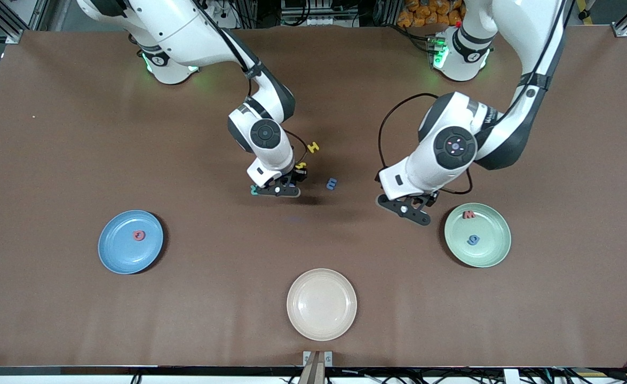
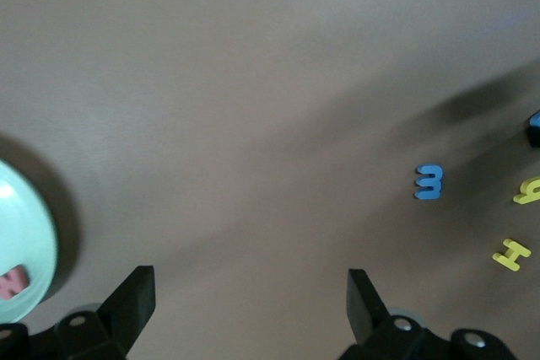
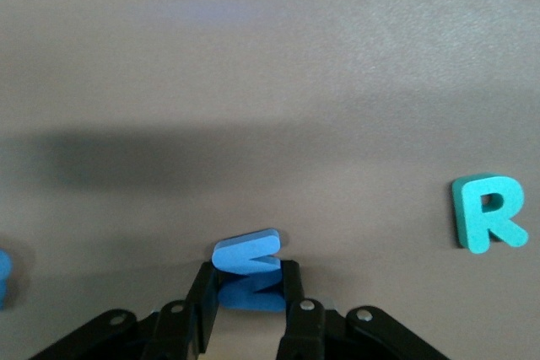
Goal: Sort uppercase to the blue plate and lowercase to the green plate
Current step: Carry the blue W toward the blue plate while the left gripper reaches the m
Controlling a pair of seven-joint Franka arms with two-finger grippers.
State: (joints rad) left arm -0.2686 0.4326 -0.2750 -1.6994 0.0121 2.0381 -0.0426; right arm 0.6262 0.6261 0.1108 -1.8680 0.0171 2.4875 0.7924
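Blue foam M (image 3: 246,269), seemingly tilted, tool-pinched

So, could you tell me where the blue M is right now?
The blue M is pinched in the right gripper, low over the table's middle, beside the teal R.

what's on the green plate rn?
The green plate holds two letters: a red m near its rim and a blue g near its middle. Nothing covers the plate; the left tool hangs open beside it.
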